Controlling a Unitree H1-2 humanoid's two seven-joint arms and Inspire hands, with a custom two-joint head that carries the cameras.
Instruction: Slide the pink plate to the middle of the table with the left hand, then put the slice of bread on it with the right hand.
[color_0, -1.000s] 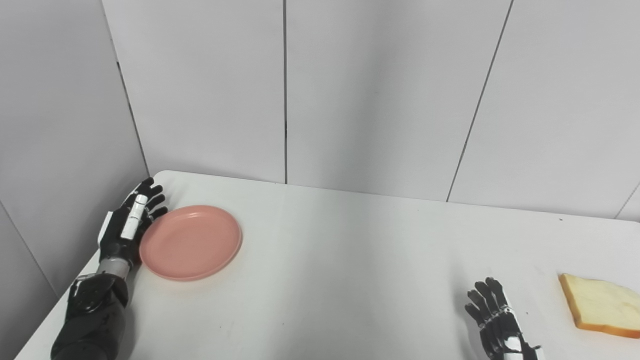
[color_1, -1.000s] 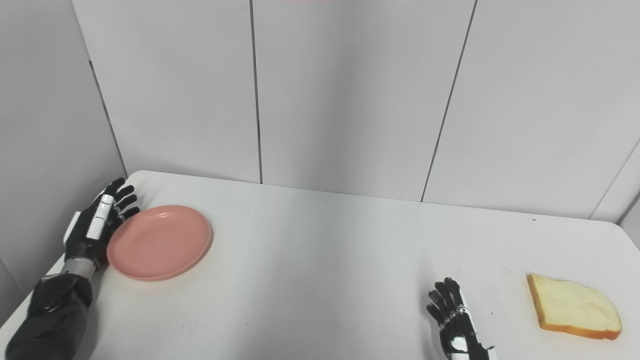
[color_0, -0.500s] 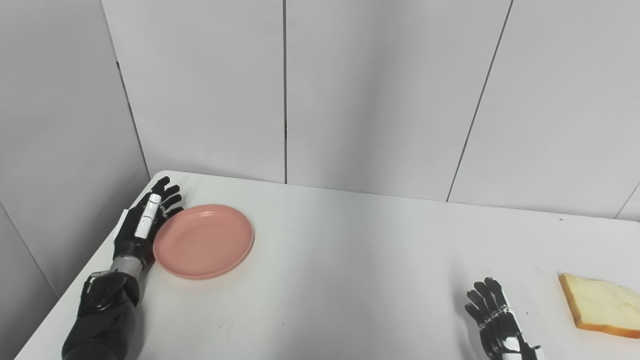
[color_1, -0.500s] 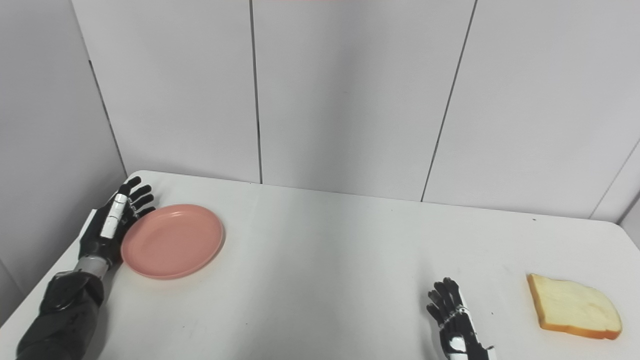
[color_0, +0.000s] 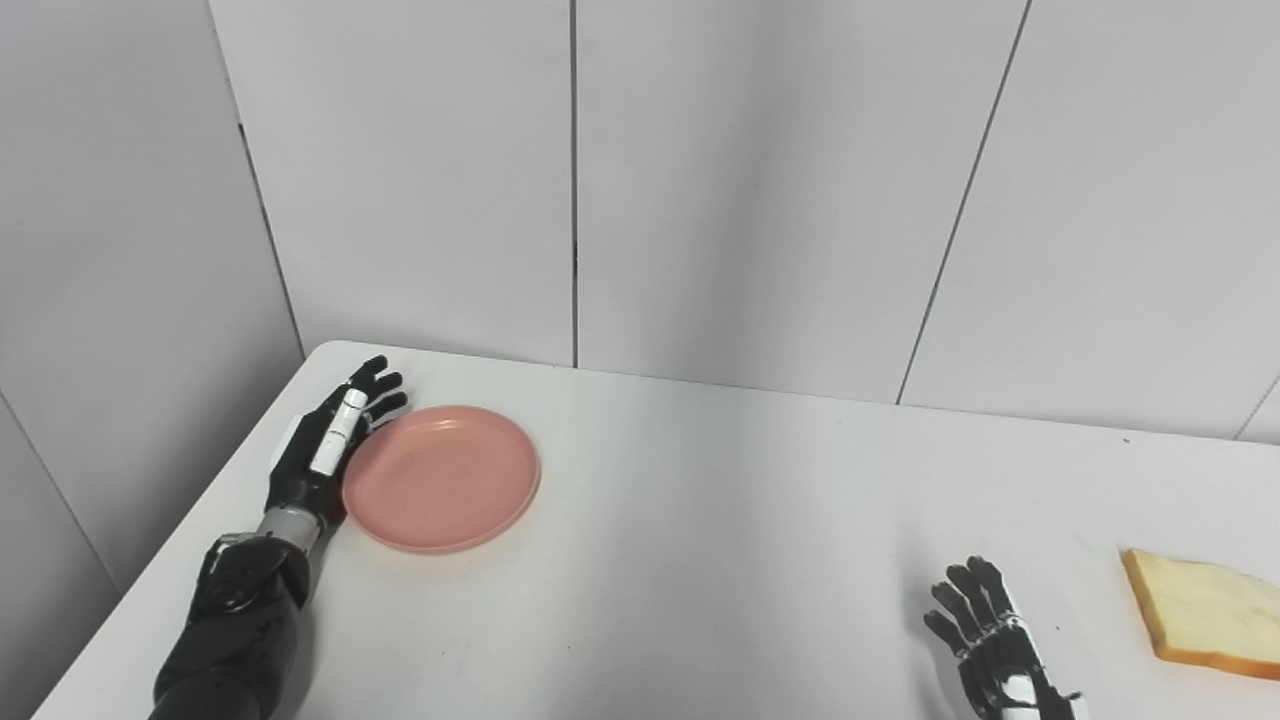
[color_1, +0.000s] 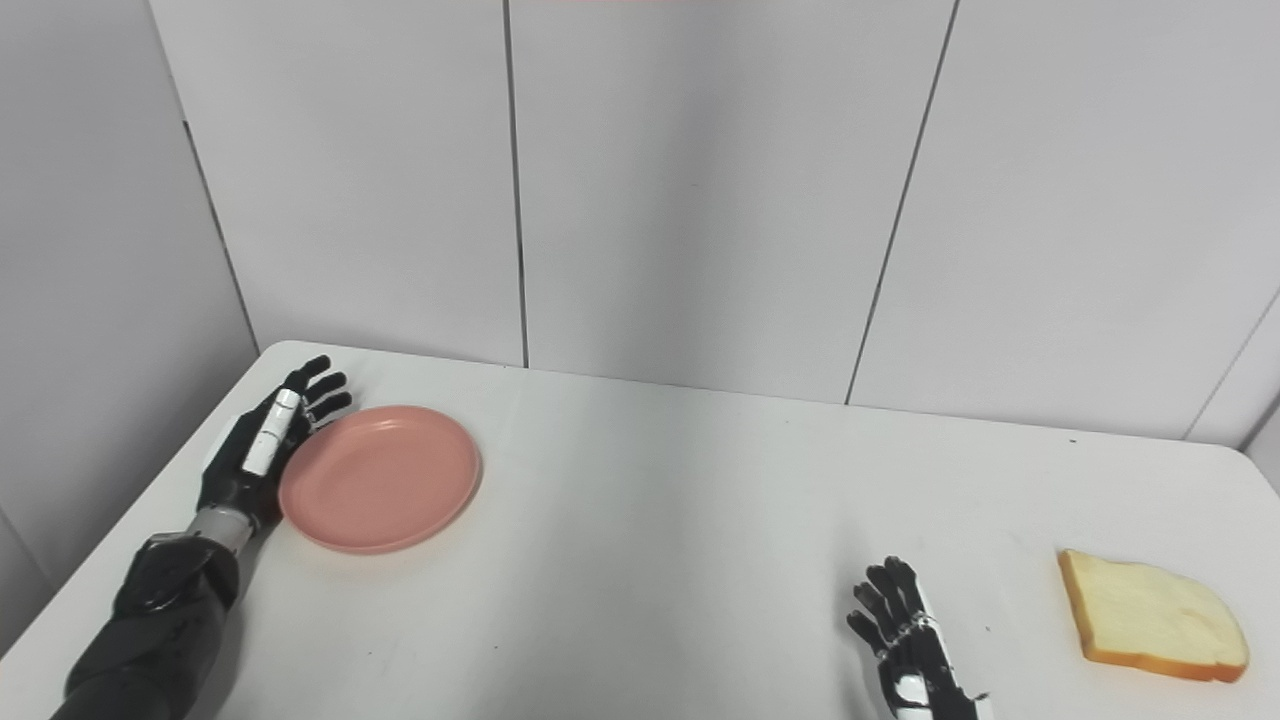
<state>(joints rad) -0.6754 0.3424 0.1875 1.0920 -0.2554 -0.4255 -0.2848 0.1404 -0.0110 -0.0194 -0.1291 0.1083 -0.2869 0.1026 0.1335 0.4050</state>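
Left hand (color_0: 325, 455), fingers spread, flat against the rim of the plate (color_0: 442, 478) at the worktop's (color_0: 700, 520) left; rigid, light, likely slides easily; push at rim; right hand (color_0: 995, 650) spread, empty, near bread (color_0: 1200, 615)

The left robot hand (color_0: 325, 450), flat against the pink plate's (color_0: 442, 478) left rim, has pushed it a good bit rightward across the table (color_0: 700, 560) toward the middle.

A smooth white rectangular table (color_0: 700, 560) with rounded corners spans the scene; pale grey wall panels (color_0: 760, 190) with dark vertical seams stand behind its far edge.
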